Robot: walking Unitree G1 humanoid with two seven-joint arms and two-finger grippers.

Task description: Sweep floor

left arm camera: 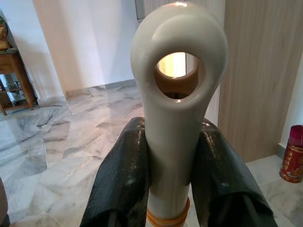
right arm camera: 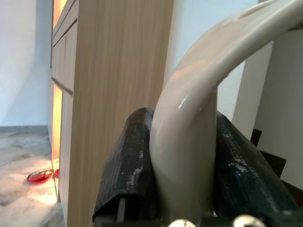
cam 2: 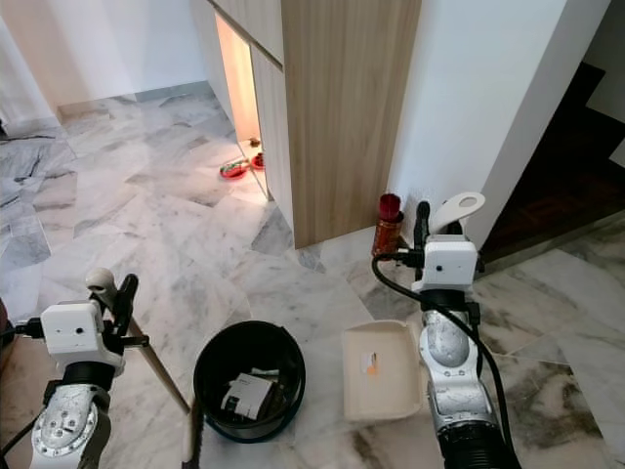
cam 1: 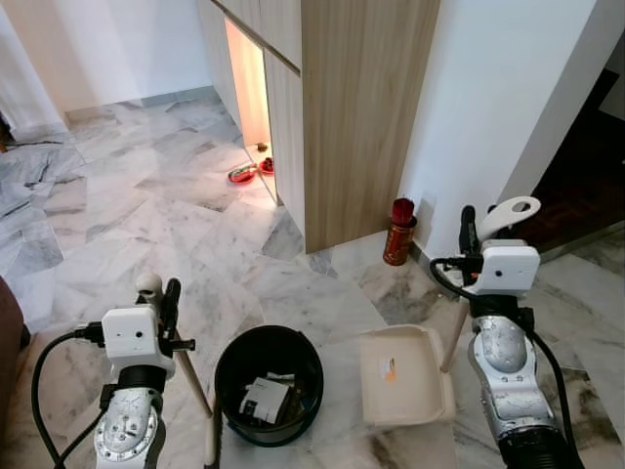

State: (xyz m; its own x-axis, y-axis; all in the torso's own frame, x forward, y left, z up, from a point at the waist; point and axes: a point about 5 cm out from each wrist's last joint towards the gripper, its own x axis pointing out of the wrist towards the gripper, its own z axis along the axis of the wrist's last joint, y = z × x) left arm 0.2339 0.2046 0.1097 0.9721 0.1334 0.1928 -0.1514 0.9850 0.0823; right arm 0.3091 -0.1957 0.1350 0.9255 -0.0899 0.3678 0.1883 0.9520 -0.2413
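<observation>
**Both tools gripped, bin between them**

L gripper (left arm camera: 173, 189) clamped on broom handle (left arm camera: 175, 118); R gripper (right arm camera: 182, 189) clamped on dustpan handle (right arm camera: 189, 132). Dustpan (cam 1: 405, 376) on floor (cam 1: 146, 195) just right of black bin (cam 1: 269, 386); broom shaft slants down toward bin's left. R arm nearer pan.

The head views were evenly bright and sharp, with a warm orange glow spilling from the lit cabinet recess (cam 1: 250, 88) at upper centre onto the marble floor (cam 1: 146, 195). A dark doorway (cam 1: 586, 186) sat at the right edge. In both wrist views the near fingers were soft, with glare on the cream handle (left arm camera: 177, 94).
</observation>
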